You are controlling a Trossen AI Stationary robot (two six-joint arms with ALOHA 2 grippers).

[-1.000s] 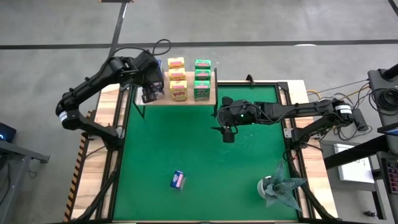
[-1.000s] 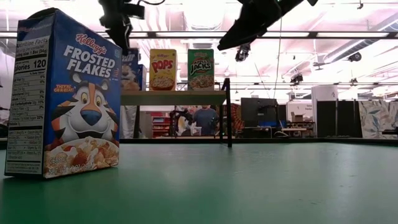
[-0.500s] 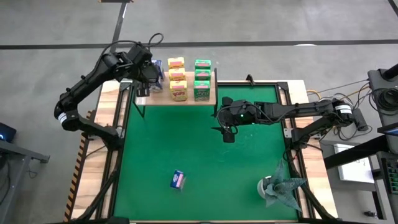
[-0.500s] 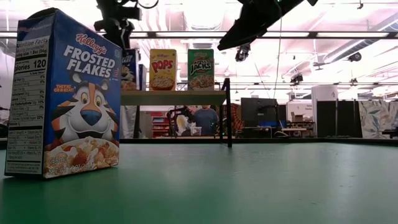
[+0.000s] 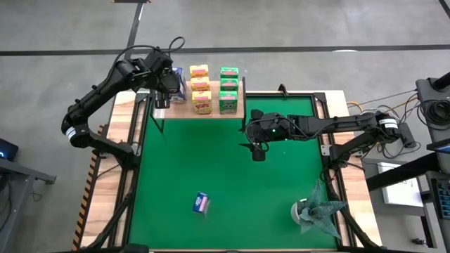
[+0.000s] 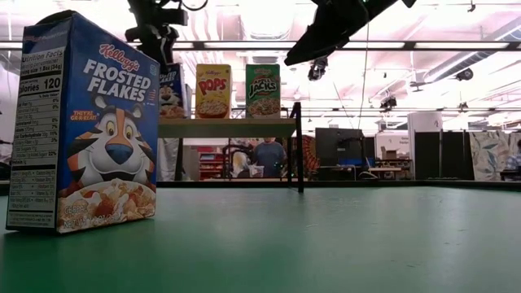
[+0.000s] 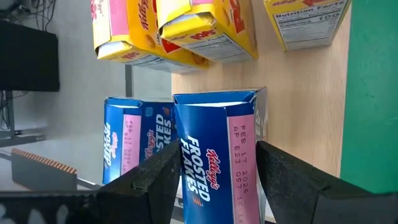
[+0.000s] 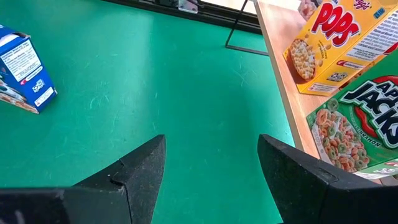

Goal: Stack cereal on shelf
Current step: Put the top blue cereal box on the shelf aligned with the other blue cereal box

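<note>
Our left gripper (image 7: 214, 180) straddles the front blue box (image 7: 217, 155) at the shelf's (image 5: 232, 111) left edge, fingers closed on its sides, gripping it. Lifting crookedly could topple it. The right gripper (image 5: 258, 152) hangs open over the mat (image 5: 225, 169); 1 blue box (image 5: 201, 203) remains there.

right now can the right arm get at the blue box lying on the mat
Probably yes. The right gripper hangs open over bare green mat, and nothing stands between it and the blue box near the mat's front edge.

Blue cereal box (image 6: 85, 122) with tiger print at left of the low view; yellow (image 5: 200, 88) and green boxes (image 5: 228, 88) on pale wood shelf (image 5: 211, 111); green mat (image 5: 225, 176).
</note>
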